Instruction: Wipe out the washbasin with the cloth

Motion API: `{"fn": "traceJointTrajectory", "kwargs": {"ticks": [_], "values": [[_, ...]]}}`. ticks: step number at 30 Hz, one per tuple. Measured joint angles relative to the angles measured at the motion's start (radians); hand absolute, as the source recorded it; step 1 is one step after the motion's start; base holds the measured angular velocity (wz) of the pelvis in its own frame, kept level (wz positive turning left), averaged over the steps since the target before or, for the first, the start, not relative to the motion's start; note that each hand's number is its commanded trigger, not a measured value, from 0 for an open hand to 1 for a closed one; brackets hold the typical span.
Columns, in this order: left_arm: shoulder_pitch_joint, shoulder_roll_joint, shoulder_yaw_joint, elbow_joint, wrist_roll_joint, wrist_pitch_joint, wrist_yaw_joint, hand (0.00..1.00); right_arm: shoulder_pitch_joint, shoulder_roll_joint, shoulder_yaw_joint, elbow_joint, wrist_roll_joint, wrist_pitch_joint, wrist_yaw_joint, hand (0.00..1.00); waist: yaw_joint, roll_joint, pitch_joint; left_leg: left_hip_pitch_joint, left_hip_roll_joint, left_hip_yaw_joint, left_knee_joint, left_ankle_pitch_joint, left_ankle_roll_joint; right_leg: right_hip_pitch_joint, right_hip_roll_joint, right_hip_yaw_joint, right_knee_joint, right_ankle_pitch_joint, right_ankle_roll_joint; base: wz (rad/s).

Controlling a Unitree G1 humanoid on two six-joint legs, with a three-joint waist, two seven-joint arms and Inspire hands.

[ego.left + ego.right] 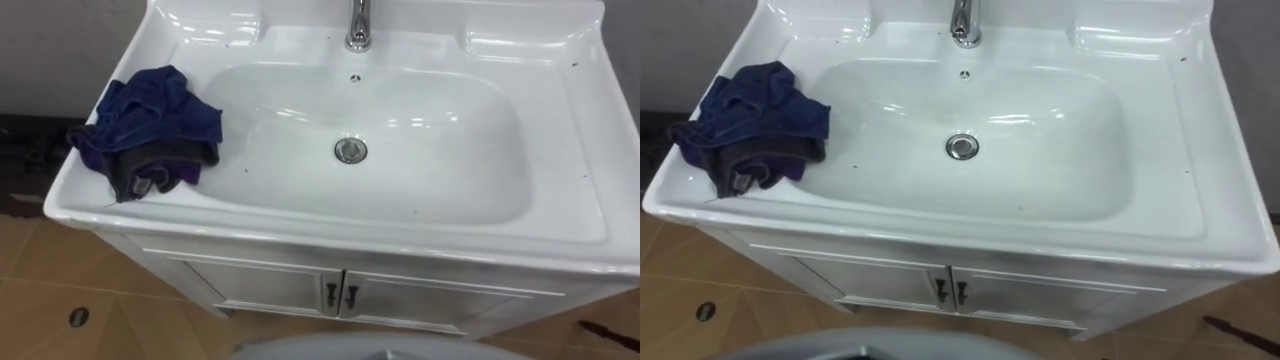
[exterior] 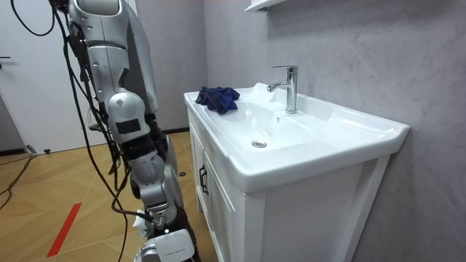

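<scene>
From the head, you looked down on a glossy white ceramic basin [image 1: 420,190], its bowl bare round the round metal drain [image 1: 350,150]. A crumpled dark blue cloth [image 1: 150,125] lay on the left rim, just beside the bowl. That fitted either a wipe to come or one done, the cloth laid by. Dark specks dotted the ceramic. The room view added what the eyes missed: the robot standing at the white cabinet [image 2: 218,196], and the tall chrome tap [image 2: 289,87]. Hand states: you cannot tell.
</scene>
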Motion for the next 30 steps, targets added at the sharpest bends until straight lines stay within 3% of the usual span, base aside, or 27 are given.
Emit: {"fn": "traceJointTrajectory", "kwargs": {"ticks": [9, 12, 13, 18, 22, 30], "values": [[-0.028, -0.013, -0.074, 0.014, 0.071, 0.054, -0.210, 0.00, -0.014, 0.000, 0.008, 0.035, 0.046, -0.004, 0.032, 0.00, -0.035, -0.002, 0.0063, -0.001, 0.002, 0.031, -0.002, 0.000, 0.001, -0.005, -0.001, 0.008, -0.001, -0.001, 0.002, -0.03], [-0.070, -0.016, -0.077, 0.029, 0.087, 0.074, -0.257, 0.00, -0.013, 0.000, 0.019, 0.036, 0.046, -0.009, 0.036, 0.00, -0.041, -0.005, 0.0186, -0.002, 0.002, 0.042, -0.002, -0.001, 0.001, -0.006, -0.002, 0.008, -0.001, -0.002, 0.002, -0.01], [-0.078, -0.017, -0.077, 0.035, 0.087, 0.077, -0.263, 0.00, -0.013, 0.000, 0.020, 0.036, 0.046, -0.008, 0.036, 0.00, -0.041, -0.006, 0.0193, -0.002, 0.002, 0.045, -0.002, -0.001, 0.001, -0.006, -0.002, 0.009, -0.001, -0.003, 0.003, -0.04], [-0.109, -0.018, -0.077, 0.036, 0.124, 0.097, -0.322, 0.00, -0.015, 0.005, 0.021, 0.038, 0.051, -0.003, 0.029, 0.00, -0.045, -0.010, 0.0184, 0.000, 0.004, 0.084, 0.004, -0.001, 0.001, -0.006, -0.001, 0.027, -0.005, -0.003, 0.003, -0.08], [-0.110, -0.018, -0.076, 0.044, 0.171, 0.100, -0.353, 0.00, -0.018, 0.016, 0.020, 0.038, 0.055, -0.004, 0.027, 0.00, -0.058, -0.019, 0.0171, 0.000, 0.004, 0.085, 0.005, -0.001, 0.001, -0.005, 0.000, 0.033, -0.013, -0.002, 0.002, -0.06], [-0.141, -0.018, -0.134, 0.074, 0.345, 0.152, -0.456, 0.00, -0.024, 0.033, 0.028, 0.034, 0.054, -0.002, 0.024, 0.00, -0.062, -0.038, 0.0171, -0.001, 0.004, 0.102, 0.005, -0.001, 0.001, -0.011, 0.001, 0.051, -0.014, -0.002, 0.002, -0.05]]}}
